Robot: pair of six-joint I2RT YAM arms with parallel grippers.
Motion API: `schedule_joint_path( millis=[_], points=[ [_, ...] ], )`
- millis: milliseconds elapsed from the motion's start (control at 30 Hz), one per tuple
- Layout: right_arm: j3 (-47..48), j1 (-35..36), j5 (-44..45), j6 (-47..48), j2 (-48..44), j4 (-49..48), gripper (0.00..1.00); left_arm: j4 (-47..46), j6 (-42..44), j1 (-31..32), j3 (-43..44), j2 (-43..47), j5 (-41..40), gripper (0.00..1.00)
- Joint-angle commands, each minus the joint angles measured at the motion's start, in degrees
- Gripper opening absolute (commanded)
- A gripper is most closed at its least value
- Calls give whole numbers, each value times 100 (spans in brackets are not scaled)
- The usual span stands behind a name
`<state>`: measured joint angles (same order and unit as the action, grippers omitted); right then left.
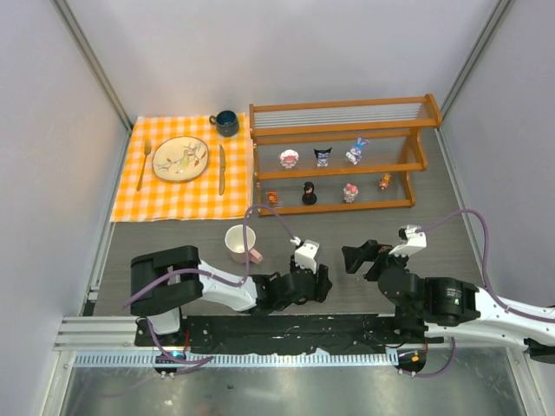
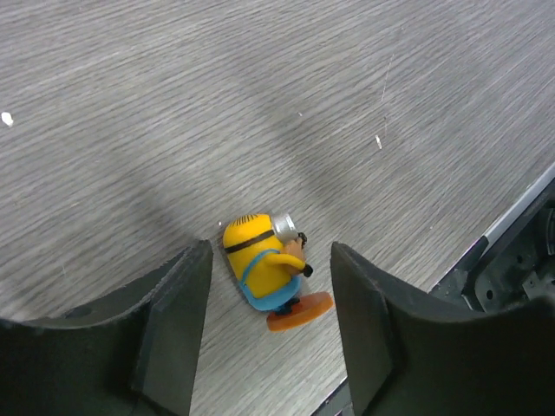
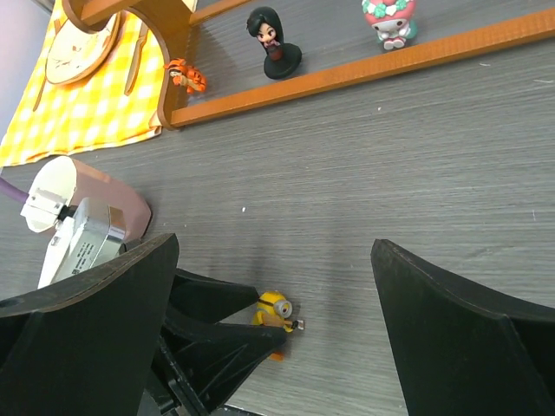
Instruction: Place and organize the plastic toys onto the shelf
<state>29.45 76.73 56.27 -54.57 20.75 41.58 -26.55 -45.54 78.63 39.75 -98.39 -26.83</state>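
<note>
A yellow toy in blue overalls on an orange base (image 2: 264, 269) lies on its side on the grey table, also visible in the right wrist view as the yellow toy (image 3: 277, 310). My left gripper (image 2: 270, 256) straddles it low near the table's front edge, jaws apart, neither finger touching it. In the top view the left gripper (image 1: 321, 282) hides this toy. My right gripper (image 1: 357, 257) hovers beside it, wide open and holding nothing (image 3: 276, 247). The shelf (image 1: 342, 130) stands at the back with several toys on it, among them a black-haired figure (image 3: 276, 43) and a pink one (image 3: 388, 19).
A white-and-pink mug (image 1: 241, 243) stands just left of my left gripper. The orange checked cloth (image 1: 182, 169) at the back left carries a plate, cutlery and a dark cup (image 1: 226, 122). A small orange tiger (image 3: 186, 75) sits at the shelf's lower left end.
</note>
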Motion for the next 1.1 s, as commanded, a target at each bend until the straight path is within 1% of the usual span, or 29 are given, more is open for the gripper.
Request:
schedule_joint_path(
  millis=[0, 67, 100, 267, 367, 533, 667, 833, 933, 1067],
  points=[
    [272, 26, 191, -607, 17, 534, 100, -598, 230, 12, -186, 197, 2, 70],
    [254, 26, 209, -713, -53, 570, 100, -606, 247, 12, -222, 258, 20, 76],
    [254, 26, 218, -722, -150, 579, 100, -589, 265, 12, -248, 320, 29, 82],
    [289, 26, 235, -783, -607, 623, 100, -361, 256, 12, -275, 593, 99, 86],
    [324, 26, 270, -871, -914, 807, 100, -18, 195, 12, -143, 593, 108, 86],
    [324, 26, 253, -977, -1082, 992, 100, 509, 142, 82, 173, 391, 125, 85],
    [350, 26, 226, -959, -688, 939, 100, 1237, 98, 240, 463, 207, -120, 84],
    [456, 26, 209, -1003, -230, 931, 100, 1705, 10, 355, 604, 39, -296, 83],
    [413, 26, 191, -1021, -221, 878, 100, 1872, -69, 364, 613, -40, -332, 83],
    [333, 26, 182, -1030, -431, 851, 100, 2188, -201, 372, 578, -58, -454, 82]
  ],
)
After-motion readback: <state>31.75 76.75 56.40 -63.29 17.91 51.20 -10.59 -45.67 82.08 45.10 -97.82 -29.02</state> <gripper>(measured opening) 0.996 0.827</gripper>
